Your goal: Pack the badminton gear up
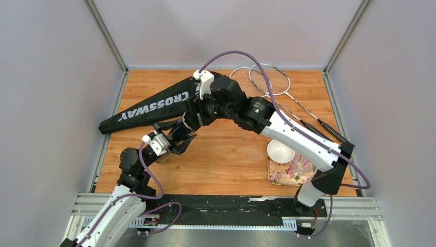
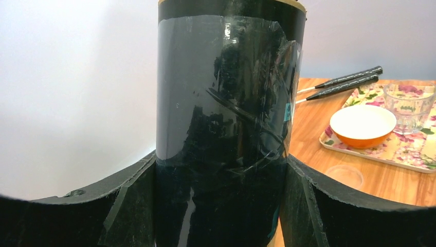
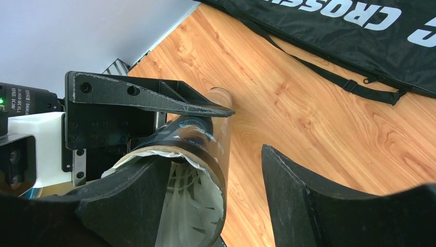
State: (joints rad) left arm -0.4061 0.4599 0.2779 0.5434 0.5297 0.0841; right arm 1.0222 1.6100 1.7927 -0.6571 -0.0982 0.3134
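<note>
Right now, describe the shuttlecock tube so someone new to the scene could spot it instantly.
Start at the wooden table, left of centre, on the near side of the black CROSSWAY bag. There the left gripper clamps a dark glossy tube. It alone is a cylinder, its open end showing white feathers.

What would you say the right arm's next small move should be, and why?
Probably lift the right gripper clear of the tube: its jaws stand open, a white shuttlecock already sits inside, and the left gripper grips the tube.

Robot lab cell: grey panel walls (image 1: 51,77), aluminium frame posts (image 1: 107,36), wooden tabletop (image 1: 231,170)
</note>
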